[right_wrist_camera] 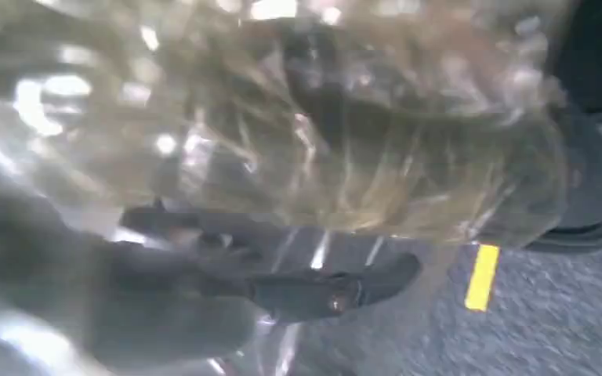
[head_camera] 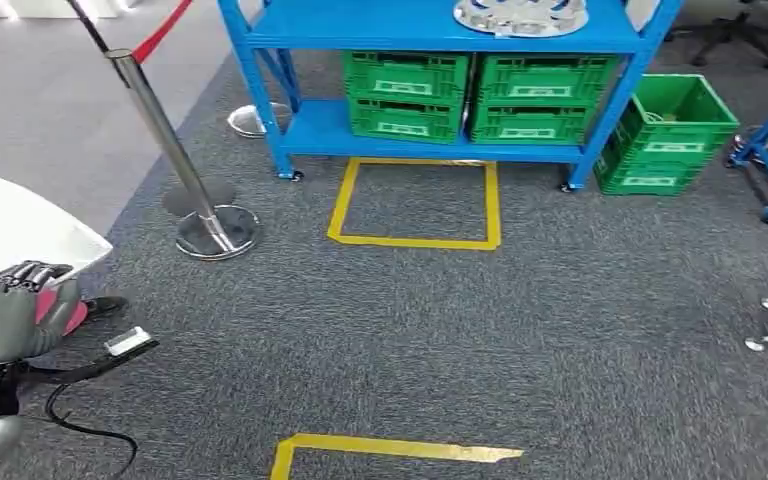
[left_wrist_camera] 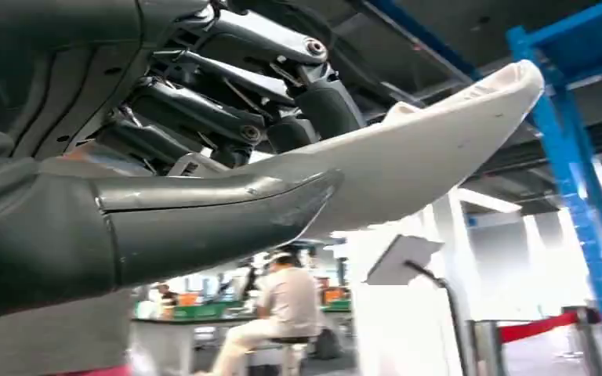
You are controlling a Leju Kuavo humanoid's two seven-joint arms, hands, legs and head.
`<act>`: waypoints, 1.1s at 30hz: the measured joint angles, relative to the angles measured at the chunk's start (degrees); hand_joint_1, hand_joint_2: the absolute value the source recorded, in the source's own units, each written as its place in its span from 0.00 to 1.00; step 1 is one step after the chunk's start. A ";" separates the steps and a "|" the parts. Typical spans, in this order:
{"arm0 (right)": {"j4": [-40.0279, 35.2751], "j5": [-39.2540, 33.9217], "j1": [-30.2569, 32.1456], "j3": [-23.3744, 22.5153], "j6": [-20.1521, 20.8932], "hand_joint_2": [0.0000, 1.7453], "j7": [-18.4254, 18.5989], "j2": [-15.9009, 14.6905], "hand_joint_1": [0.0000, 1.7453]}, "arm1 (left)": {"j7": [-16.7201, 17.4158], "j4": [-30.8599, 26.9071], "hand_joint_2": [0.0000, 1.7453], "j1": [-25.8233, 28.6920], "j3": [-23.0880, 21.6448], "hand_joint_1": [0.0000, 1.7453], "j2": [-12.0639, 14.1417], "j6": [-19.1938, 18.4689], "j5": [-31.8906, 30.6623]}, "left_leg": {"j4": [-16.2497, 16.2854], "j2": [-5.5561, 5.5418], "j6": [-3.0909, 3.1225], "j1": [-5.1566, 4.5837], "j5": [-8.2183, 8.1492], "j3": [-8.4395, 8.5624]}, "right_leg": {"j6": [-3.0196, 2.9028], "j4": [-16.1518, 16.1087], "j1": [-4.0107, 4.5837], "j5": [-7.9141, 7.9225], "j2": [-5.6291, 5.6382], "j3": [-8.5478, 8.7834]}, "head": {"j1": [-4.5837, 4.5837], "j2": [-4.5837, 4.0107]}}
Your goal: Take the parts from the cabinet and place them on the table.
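Note:
My left hand sits at the lower left of the head view and grips a white curved part that spreads out above it. The left wrist view has the thumb and dark fingers of that hand clamped on the white part. Shiny, crinkled brownish plastic lies against my right hand in the blurred right wrist view, dark fingers reaching along beneath it. Ahead, on the blue cabinet, rests a silvery part.
Green crates fill the cabinet's lower shelf, and more stand on the carpet to its right. A chrome stanchion with red rope stands left. A yellow tape square marks the carpet. A black cable trails nearby. A person sits far off.

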 joint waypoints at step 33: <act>-0.11 -0.13 0.25 0.11 -0.39 0.00 -0.42 -0.26 0.00 | 0.29 -0.07 1.00 0.89 0.77 1.00 -0.06 -1.03 -0.13 | 2.99 -3.42 2.89 -3.03 -3.23 0.52 | -5.96 0.59 2.86 1.64 -0.09 -1.23 | -1.20 0.00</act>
